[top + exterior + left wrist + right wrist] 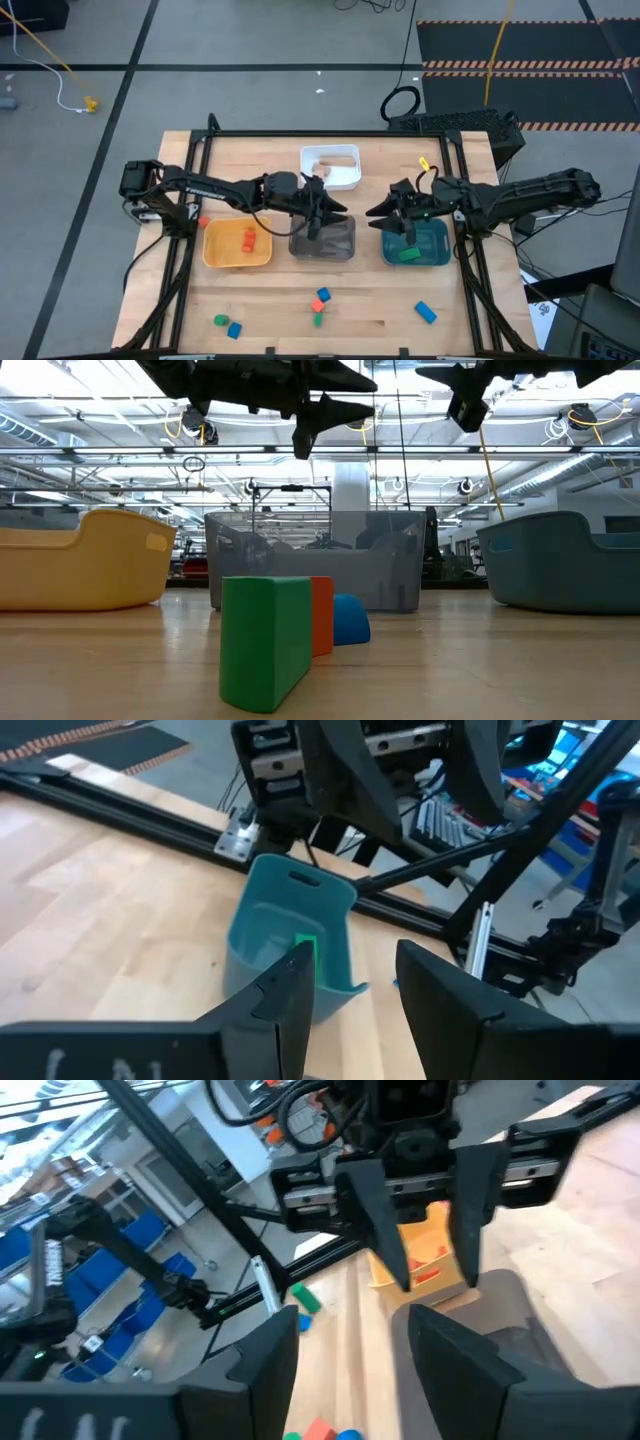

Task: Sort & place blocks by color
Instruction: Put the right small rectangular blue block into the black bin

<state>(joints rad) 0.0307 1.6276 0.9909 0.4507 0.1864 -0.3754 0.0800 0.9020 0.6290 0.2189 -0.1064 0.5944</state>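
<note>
Loose blocks lie on the table's near part: a green (220, 320) and a blue (235, 329) one at the left, a blue (323, 295), orange (318, 306) and green (318, 320) group in the middle, and a blue one (426, 312) at the right. My left gripper (335, 213) hangs open and holds nothing above the grey tray (322, 243). My right gripper (378, 212) faces it, open and holding nothing, by the far-left corner of the teal tray (415, 245). In the left wrist view a green block (305, 945) lies inside the teal tray (285, 920).
A yellow tray (237, 245) with orange blocks (248, 238) stands left of the grey one. A white tray (330, 167) with tan blocks stands behind them. A red block (203, 222) lies beside the yellow tray. Black frame rails (470, 270) run along the table's sides.
</note>
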